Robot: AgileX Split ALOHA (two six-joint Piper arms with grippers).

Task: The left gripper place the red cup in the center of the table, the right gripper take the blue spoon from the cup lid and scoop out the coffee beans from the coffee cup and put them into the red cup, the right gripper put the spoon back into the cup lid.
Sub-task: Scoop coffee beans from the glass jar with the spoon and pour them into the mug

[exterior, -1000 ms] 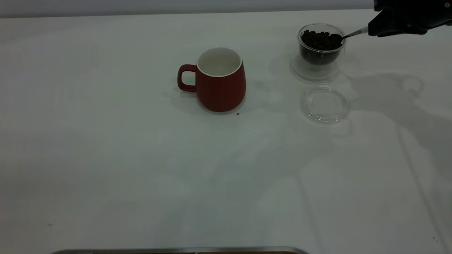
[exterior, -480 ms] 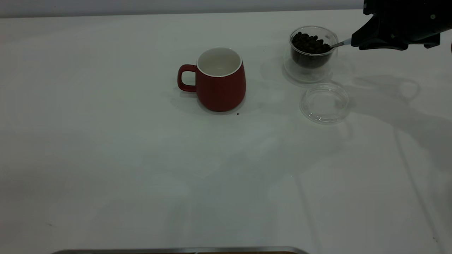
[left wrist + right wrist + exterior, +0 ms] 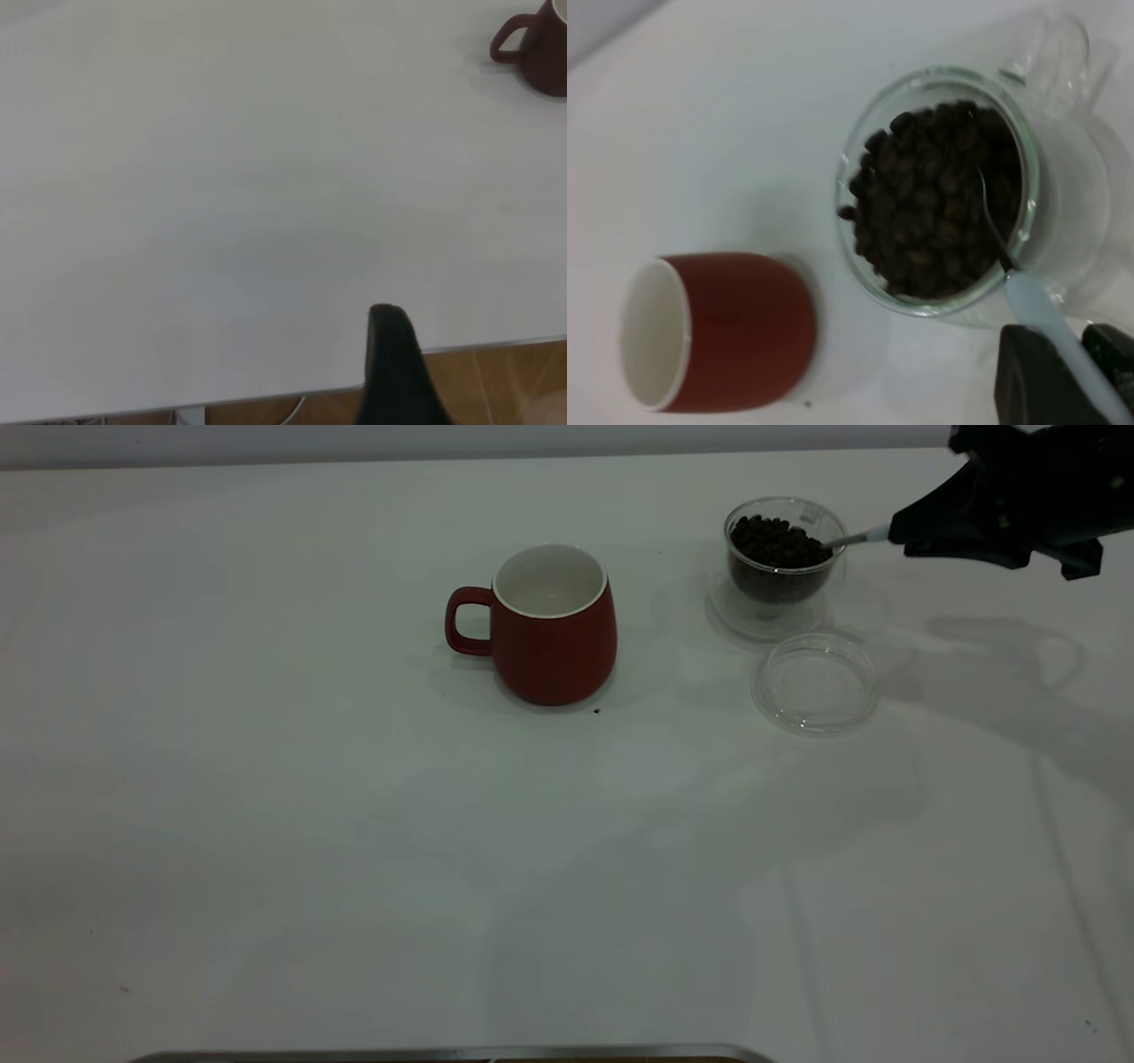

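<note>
White table (image 3: pixel 354 850) plain; right gripper (image 3: pixel 897 533) pinching blue spoon (image 3: pixel 852 538) in coffee beans (image 3: pixel 774 540); left fingers: cannot tell.

The right gripper (image 3: pixel 897 533) was seen as matte black, angular and tapering to a pointed tip. A single rounded black finger (image 3: pixel 396 363) was shown in the left wrist view.

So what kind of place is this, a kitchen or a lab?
Most likely a robot test bench, not a kitchen: a bare white table, just a red cup, a glass cup of beans and a lid, and the right tool working a spoon.
</note>
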